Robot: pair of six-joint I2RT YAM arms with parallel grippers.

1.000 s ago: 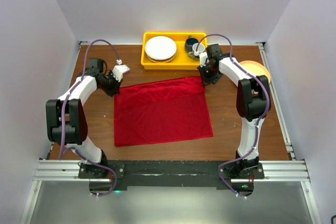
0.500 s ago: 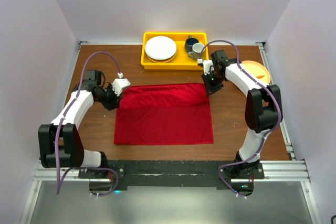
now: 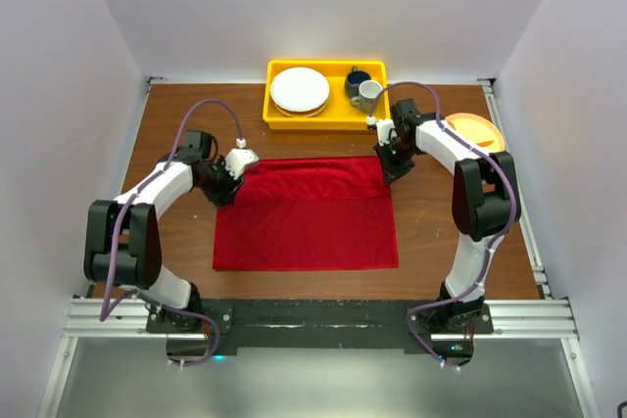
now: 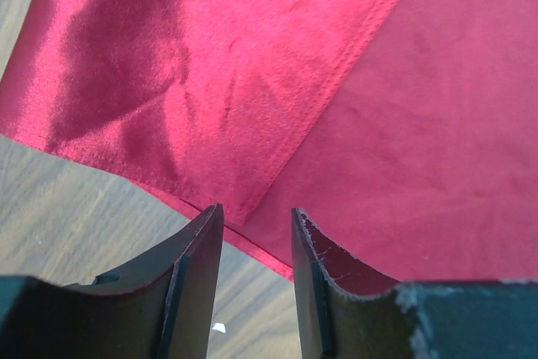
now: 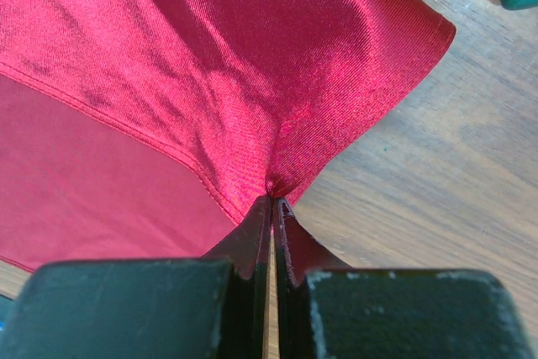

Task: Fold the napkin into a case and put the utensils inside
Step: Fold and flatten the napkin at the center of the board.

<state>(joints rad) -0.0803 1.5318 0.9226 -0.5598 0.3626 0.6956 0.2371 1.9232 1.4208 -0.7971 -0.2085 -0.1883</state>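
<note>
Right wrist view: my right tool (image 5: 271,201) pinches napkin (image 5: 168,81) at far right corner. My left tool (image 4: 255,213) part-open, empty; folded left corner directly ahead, fold axis left-right.

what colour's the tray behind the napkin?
The tray is plain yellow; top external view shows it best.

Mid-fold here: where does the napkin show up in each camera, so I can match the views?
Top external: the napkin lies centre frame, just below the yellow tray.
Left wrist: fills the top, folded corner just ahead of the open left gripper.
Right wrist: upper left, corner pinched in the shut right gripper.
Shared landmark: the wooden table, bare beside the cloth in all three.
</note>
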